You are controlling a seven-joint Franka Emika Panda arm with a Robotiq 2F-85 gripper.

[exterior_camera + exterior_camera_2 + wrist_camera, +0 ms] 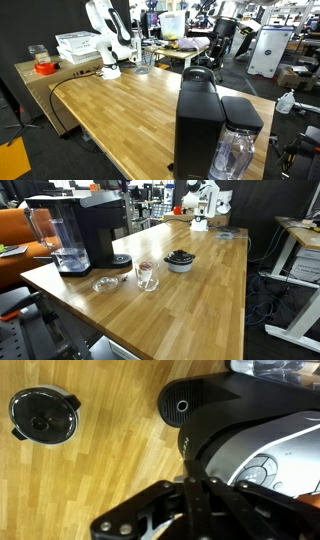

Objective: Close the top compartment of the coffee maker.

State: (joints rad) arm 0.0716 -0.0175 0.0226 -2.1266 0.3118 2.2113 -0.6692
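Note:
The coffee maker point(198, 120) is a tall black machine at the table's near end, with a clear water tank point(238, 152) beside it; it also shows in an exterior view point(85, 230). In the wrist view I look down on its rounded black top compartment lid point(205, 405), which is tilted up open on the machine, next to a silver button panel point(272, 460). My gripper point(200, 495) hangs just above the machine's top with its fingers together and nothing between them. I cannot make out the gripper in either exterior view.
A white bowl with a black lid point(44, 418) sits on the wooden table point(200, 300) beside the machine; it also shows in an exterior view point(180, 260). A glass point(147, 275) and a small clear dish point(104, 284) stand near the machine. A white arm point(105, 40) and a white basket point(78, 45) are at the far end.

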